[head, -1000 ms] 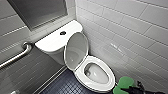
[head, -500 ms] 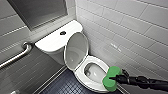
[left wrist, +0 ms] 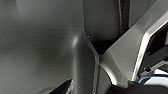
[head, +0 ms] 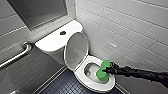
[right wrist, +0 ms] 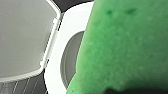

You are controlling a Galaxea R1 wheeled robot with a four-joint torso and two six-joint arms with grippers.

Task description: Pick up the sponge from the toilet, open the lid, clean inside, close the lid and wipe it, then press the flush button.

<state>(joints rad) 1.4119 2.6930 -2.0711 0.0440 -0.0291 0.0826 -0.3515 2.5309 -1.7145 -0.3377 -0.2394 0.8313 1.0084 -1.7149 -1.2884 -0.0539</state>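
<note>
The white toilet (head: pixel 98 85) stands against the tiled wall with its lid (head: pixel 76 51) raised upright against the tank. The small dark flush button (head: pixel 63 32) sits in the middle of the flat tank top. My right gripper (head: pixel 108 70) comes in from the right on a black arm and is shut on the bright green sponge (head: pixel 103 71), which hangs over the right side of the bowl opening, at the seat rim. In the right wrist view the sponge (right wrist: pixel 120 47) looms large in front of the seat (right wrist: pixel 60 60) and the raised lid (right wrist: pixel 22 37).
A metal grab bar (head: pixel 15 56) runs along the left wall. White tiled walls close in on the right and behind the tank. Dark tiled floor (head: pixel 62 86) lies in front of the bowl. The left wrist view has grey panels and robot parts.
My right arm has come in from the right with the sponge, carrying it leftward from beside the bowl to over the bowl's right rim.
</note>
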